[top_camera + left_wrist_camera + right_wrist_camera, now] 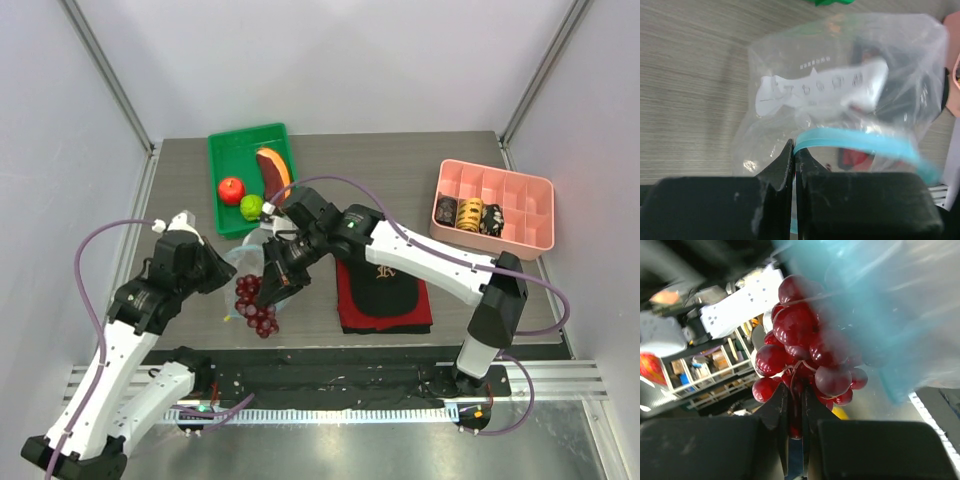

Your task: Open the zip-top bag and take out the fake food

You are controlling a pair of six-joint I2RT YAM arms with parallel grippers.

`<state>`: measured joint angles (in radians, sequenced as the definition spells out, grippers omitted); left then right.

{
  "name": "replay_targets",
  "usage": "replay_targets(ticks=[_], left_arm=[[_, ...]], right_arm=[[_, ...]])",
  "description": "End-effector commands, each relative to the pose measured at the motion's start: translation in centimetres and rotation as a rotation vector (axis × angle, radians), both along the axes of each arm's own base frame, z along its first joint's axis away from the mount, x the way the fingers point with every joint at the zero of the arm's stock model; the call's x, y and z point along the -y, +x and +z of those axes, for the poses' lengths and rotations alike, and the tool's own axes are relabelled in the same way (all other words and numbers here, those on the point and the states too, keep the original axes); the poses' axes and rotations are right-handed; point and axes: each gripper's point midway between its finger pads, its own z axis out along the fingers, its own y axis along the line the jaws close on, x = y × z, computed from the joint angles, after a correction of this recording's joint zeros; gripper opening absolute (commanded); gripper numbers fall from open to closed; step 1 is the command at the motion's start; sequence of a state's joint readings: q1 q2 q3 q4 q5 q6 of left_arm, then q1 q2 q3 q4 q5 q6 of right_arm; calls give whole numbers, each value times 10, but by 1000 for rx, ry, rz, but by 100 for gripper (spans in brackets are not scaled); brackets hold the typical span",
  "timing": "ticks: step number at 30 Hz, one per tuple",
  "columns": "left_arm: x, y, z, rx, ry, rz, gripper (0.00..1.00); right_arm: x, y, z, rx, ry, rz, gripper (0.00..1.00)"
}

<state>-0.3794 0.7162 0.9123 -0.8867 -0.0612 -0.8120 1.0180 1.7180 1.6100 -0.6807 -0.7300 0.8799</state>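
The clear zip-top bag (pixel 246 258) hangs between the arms, its blue zip strip (pixel 860 141) showing in the left wrist view. My left gripper (pixel 794 146) is shut on the bag's mouth edge; it also shows in the top view (pixel 222 268). My right gripper (pixel 796 392) is shut on the dark red grape bunch (pixel 805 347), which hangs beside the bag (pixel 257 303) above the table. The red apple (pixel 231 189), green piece (pixel 251 206) and melon slice (pixel 273 167) lie in the green tray (pixel 228 150).
A pink divided box (pixel 520 200) with dark and yellow items stands at the right. A black and red cloth (pixel 385 296) lies on the table under my right arm. Grey walls close in the table on both sides.
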Motion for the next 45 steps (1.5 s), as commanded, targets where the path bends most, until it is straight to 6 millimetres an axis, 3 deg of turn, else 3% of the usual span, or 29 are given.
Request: replay_targets(ticks=[1, 5, 8, 10, 12, 15, 19, 20, 21, 22, 26, 27, 30, 31, 33, 34, 36, 37, 40, 43, 45], left_arm=[[-7, 1, -10, -63, 37, 49, 0], [-13, -5, -22, -134, 68, 73, 0], [-14, -12, -22, -146, 65, 70, 0], [-15, -19, -17, -128, 49, 68, 0], [-19, -23, -14, -117, 47, 80, 0], [-31, -36, -8, -120, 76, 107, 0], [-49, -50, 9, -82, 117, 139, 0], [-53, -56, 15, -62, 118, 142, 0], [-54, -58, 18, -50, 117, 144, 0], [-58, -61, 22, -38, 123, 156, 0], [-67, -68, 31, -2, 128, 183, 0], [-68, -68, 31, -1, 131, 182, 0], [-69, -66, 35, 7, 138, 185, 0], [-70, -65, 35, 7, 145, 190, 0], [-74, -63, 36, 7, 163, 208, 0], [-74, -61, 35, -1, 172, 212, 0], [-76, -57, 33, -4, 188, 225, 0], [-75, -54, 32, -9, 189, 225, 0], [-69, -45, 28, -21, 178, 229, 0], [-63, -36, 20, -57, 182, 223, 0], [-64, -32, 16, -73, 195, 236, 0]], right_arm=[[-1, -9, 72, 123, 210, 100, 2], [-3, -7, 110, 202, 313, 106, 2], [-7, 13, 130, 270, 346, 40, 2], [-14, 39, 135, 337, 346, -43, 2], [-17, 76, 143, 417, 338, -170, 1], [-23, 133, 138, 473, 314, -329, 2], [-27, 203, 118, 576, 252, -480, 2], [-34, 221, 96, 582, 207, -495, 1], [-32, 238, 97, 611, 201, -528, 1], [-32, 253, 85, 634, 168, -554, 2], [-37, 306, 50, 707, 94, -625, 1], [-41, 318, 33, 715, 65, -632, 2], [-37, 346, 19, 809, 15, -665, 6], [-40, 353, 0, 810, -14, -659, 7], [-38, 366, -6, 836, -25, -664, 15], [-39, 373, -22, 831, -46, -662, 27], [-40, 379, -25, 851, -45, -658, 40], [-40, 383, -31, 852, -57, -662, 60], [-39, 385, -20, 861, -44, -683, 97], [-33, 378, -7, 844, -48, -689, 100], [-18, 371, -8, 815, -116, -714, 100]])
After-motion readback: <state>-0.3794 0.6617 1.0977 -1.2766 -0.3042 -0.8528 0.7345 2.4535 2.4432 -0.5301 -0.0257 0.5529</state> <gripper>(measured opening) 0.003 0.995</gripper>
